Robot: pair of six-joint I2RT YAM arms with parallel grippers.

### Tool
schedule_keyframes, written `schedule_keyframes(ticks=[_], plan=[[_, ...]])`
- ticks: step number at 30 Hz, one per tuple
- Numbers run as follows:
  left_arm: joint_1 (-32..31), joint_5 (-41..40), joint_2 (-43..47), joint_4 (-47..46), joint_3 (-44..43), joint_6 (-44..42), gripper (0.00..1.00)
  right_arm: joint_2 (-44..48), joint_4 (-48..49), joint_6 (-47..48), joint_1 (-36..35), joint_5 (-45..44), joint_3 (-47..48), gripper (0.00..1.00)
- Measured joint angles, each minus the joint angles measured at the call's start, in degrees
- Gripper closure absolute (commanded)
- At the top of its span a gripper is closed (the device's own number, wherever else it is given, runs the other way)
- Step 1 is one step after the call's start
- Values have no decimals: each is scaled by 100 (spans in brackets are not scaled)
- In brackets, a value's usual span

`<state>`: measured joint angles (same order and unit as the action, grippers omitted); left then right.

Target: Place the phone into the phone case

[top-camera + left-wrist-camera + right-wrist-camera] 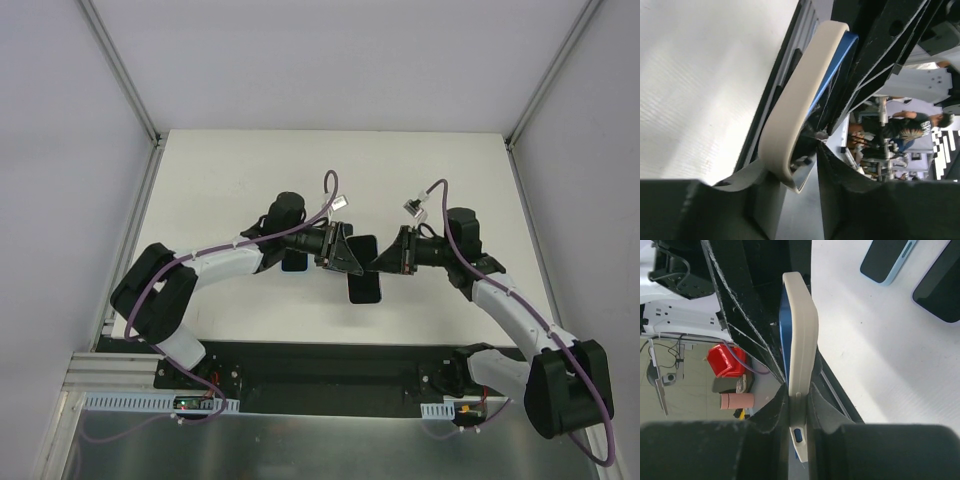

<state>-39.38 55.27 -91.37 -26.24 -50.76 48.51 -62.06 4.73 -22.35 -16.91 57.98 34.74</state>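
**Right wrist view: the right arm grips one cased phone above the table as the left closes on it**

Right wrist camera, nearest first: the right fingers [826,412] are closed on the lower end of a beige phone case [802,330], seen edge-on and standing roughly upright in the frame. A blue phone [784,325] lies flat against the case's left face, touching it along its length. I cannot tell whether it is fully seated. Past the case, the dark frame of the other arm fills the upper left. The white table [865,350] spreads out to the right. Farthest off, in the top right corner, two more dark handsets lie flat on it, just beside each other: a pale-blue-rimmed phone [887,260] and a lilac-rimmed phone [940,290].

From the left wrist, the left fingers [845,185] are closing on the opposite end of the same case, which slants up and away with the blue edge along its right side.

From above, the two arms meet over the middle of the table, with the case and phone between them, off the surface.
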Motion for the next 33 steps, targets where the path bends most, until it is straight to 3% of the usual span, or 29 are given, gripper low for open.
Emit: schedule_keyframes(ticks=[2,6,7,12,21,33], plan=[[11,52,2,-197,61,160,85,11,20,2,-7,2,-4,84],[72,273,46,-540,101,332,96,42,83,-42,2,13,-4,53],[68,280,83,-619,103,343,99,42,107,-63,2,4,-13,50],[90,286,101,-649,173,407,100,223,323,-186,-4,66,-140,27],[492,389,114,-649,201,485,100,459,693,-382,-15,127,-710,19],[756,435,269,-632,293,520,100,258,1825,-997,-315,144,-1228,25]])
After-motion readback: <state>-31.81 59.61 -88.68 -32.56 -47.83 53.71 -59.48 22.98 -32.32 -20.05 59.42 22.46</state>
